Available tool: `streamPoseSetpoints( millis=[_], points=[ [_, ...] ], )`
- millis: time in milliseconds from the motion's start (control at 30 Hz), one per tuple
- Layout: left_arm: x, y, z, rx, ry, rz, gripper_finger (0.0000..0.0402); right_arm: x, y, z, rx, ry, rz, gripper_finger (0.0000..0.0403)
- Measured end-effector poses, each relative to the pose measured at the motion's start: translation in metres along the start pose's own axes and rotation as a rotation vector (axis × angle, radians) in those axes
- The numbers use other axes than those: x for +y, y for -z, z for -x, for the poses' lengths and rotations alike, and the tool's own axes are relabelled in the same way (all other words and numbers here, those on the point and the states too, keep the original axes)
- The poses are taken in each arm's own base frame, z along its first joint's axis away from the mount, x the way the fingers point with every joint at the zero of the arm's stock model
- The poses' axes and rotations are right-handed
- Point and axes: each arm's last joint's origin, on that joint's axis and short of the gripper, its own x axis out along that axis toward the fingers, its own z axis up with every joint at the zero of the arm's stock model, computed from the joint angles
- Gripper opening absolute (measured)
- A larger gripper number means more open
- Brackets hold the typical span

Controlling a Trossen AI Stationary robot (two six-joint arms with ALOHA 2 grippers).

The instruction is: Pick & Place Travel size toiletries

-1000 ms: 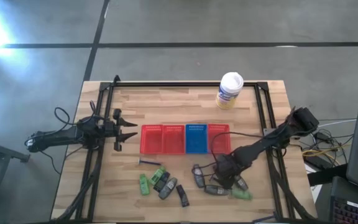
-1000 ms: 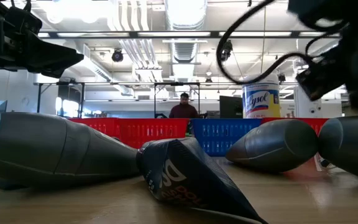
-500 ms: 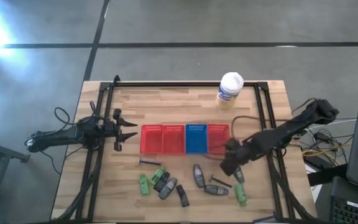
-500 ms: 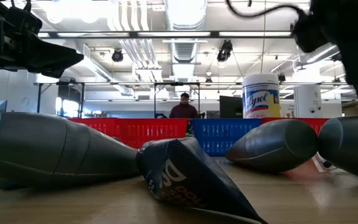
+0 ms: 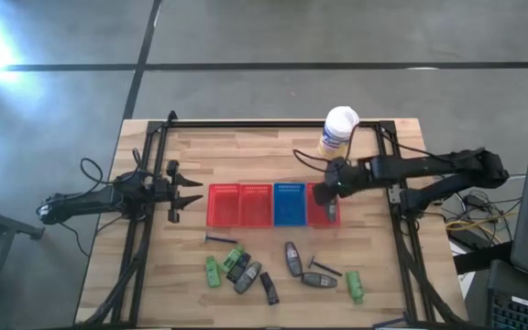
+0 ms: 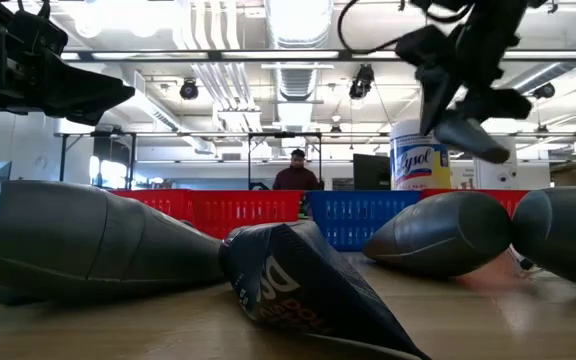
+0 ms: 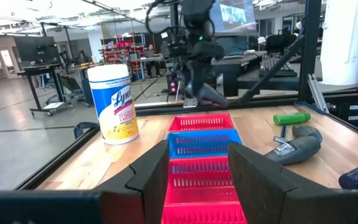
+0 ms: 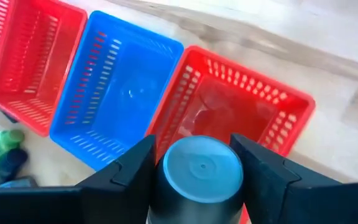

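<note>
My right gripper (image 5: pixel 331 190) hangs over the rightmost red basket (image 5: pixel 315 214), shut on a dark grey oval tube (image 8: pixel 197 177). The low view shows that tube (image 6: pixel 473 136) tilted in the air. The other toiletries lie flat on the table near the near edge: green bottles (image 5: pixel 214 272) (image 5: pixel 355 285), grey tubes (image 5: pixel 291 258) (image 5: pixel 319 280) and thin black sticks (image 5: pixel 218 239) (image 5: pixel 324 267). My left gripper (image 5: pixel 186 191) waits open at the left end of the basket row. My right gripper pinches the grey tube between its two fingers (image 8: pixel 132 171), coming from above. The tube's round flat end (image 8: pixel 199 163) faces the wrist camera. The tube is lifted clear and hangs tilted below the fingers, above the rightmost red basket.
Two red baskets (image 5: pixel 241 203), a blue one (image 5: pixel 288 203) and another red one stand in a row mid-table. A white tub with a yellow label (image 5: pixel 339 133) stands behind them near the far edge. A dark frame rail (image 5: pixel 392 183) runs along the right side.
My right gripper rose from the toiletries near the table's near edge, carrying the grey tube. It moved toward the far edge to above the rightmost red basket. A green bottle near the pick-up spot turned about on the table.
</note>
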Motion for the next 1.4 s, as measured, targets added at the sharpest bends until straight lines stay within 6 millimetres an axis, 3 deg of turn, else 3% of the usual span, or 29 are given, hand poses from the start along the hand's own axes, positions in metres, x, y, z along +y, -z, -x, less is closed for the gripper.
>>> streamPoseSetpoints(
  millis=[300, 500, 667, 933, 1133, 1400],
  points=[
    [0.0, 0.0, 0.0, 0.0, 0.0, 0.0, 0.017, -0.004, -0.015, -0.033, 0.069, 0.087, 0.031, 0.0188],
    [0.0, 0.0, 0.0, 0.0, 0.0, 0.0, 0.017, -0.004, -0.016, -0.056, 0.101, 0.16, 0.017, 0.0228],
    [0.0, 0.0, 0.0, 0.0, 0.0, 0.0, 0.017, -0.004, -0.016, -0.061, 0.094, 0.188, 0.036, 0.0271],
    [0.0, 0.0, 0.0, 0.0, 0.0, 0.0, 0.017, -0.001, -0.012, -0.031, 0.042, 0.082, 0.134, 0.0328],
    [0.0, 0.0, 0.0, 0.0, 0.0, 0.0, 0.017, -0.004, 0.008, 0.002, 0.041, 0.047, 0.168, 0.0353],
    [0.0, 0.0, 0.0, 0.0, 0.0, 0.0, 0.017, -0.011, 0.02, 0.008, 0.021, 0.075, 0.199, 0.0354]
  ],
)
